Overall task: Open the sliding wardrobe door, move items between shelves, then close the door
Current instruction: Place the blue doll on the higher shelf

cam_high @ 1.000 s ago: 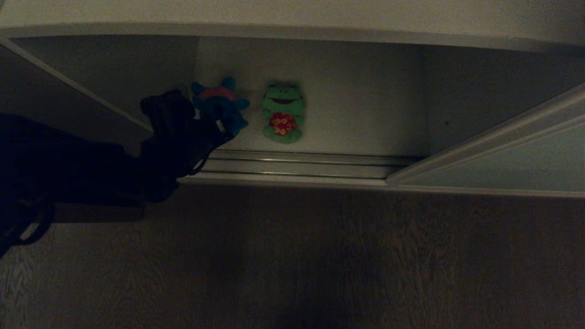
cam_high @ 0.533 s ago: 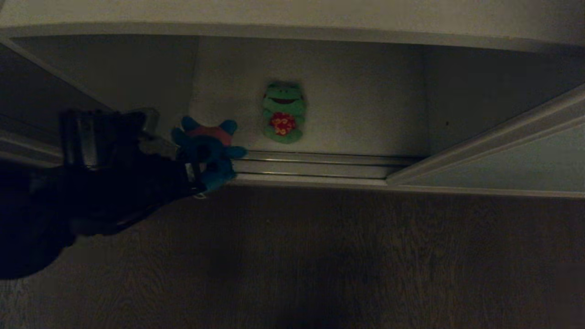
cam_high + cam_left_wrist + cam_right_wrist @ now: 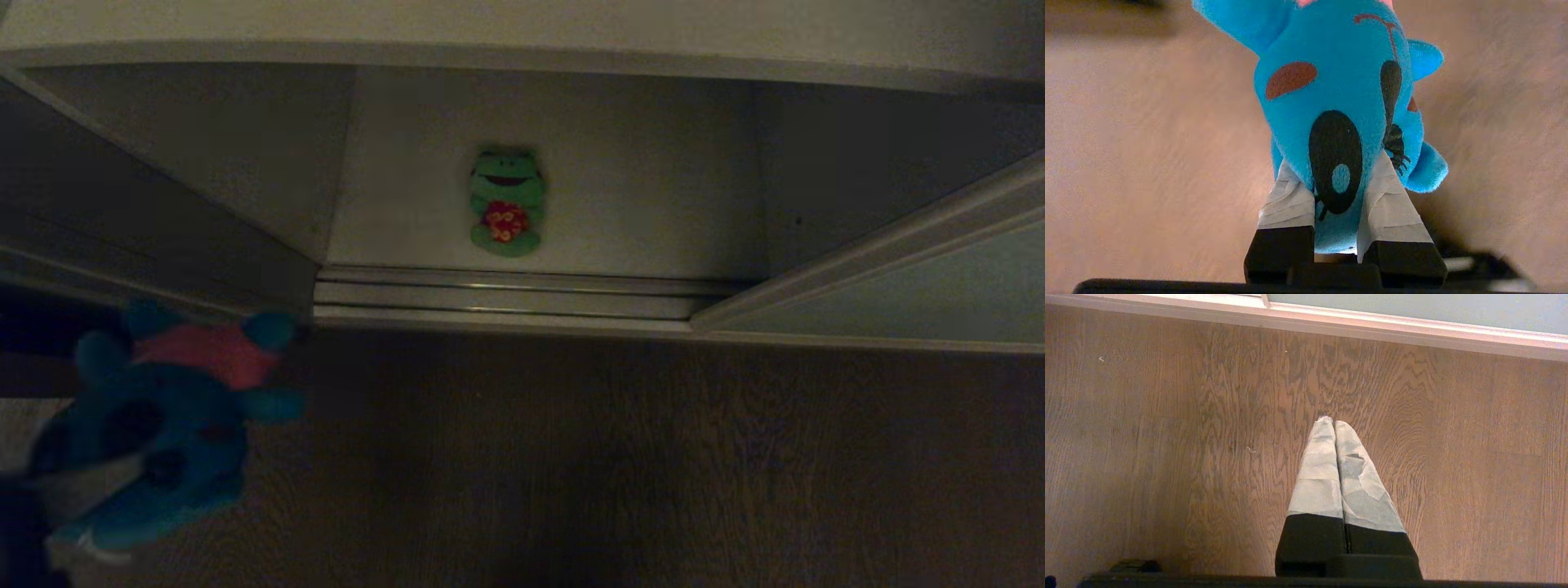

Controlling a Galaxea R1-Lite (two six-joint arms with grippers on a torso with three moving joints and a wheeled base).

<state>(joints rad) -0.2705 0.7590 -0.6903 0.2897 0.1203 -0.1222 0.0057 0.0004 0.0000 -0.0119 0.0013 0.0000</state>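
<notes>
Left pincer (image 3: 1337, 196) clamped on the teal-blue plush toy (image 3: 1339, 94), fingers pinching its lower end from both sides. Both fingertips (image 3: 1290, 200) wrapped in pale tape, black finger bodies below them at bottom centre of the frame. Toy fills upper centre and runs off the top edge; a sliver of pink shows there. Visible on its surface: one large black oval eye with a blue highlight between the fingers, a second narrow black eye to the right with stitched lashes, a brown-red oval patch at upper left of the body, small blue limbs sticking out right. Behind it, blurred brown wooden floor (image 3: 1147, 143). Dark strip along the bottom edge.
</notes>
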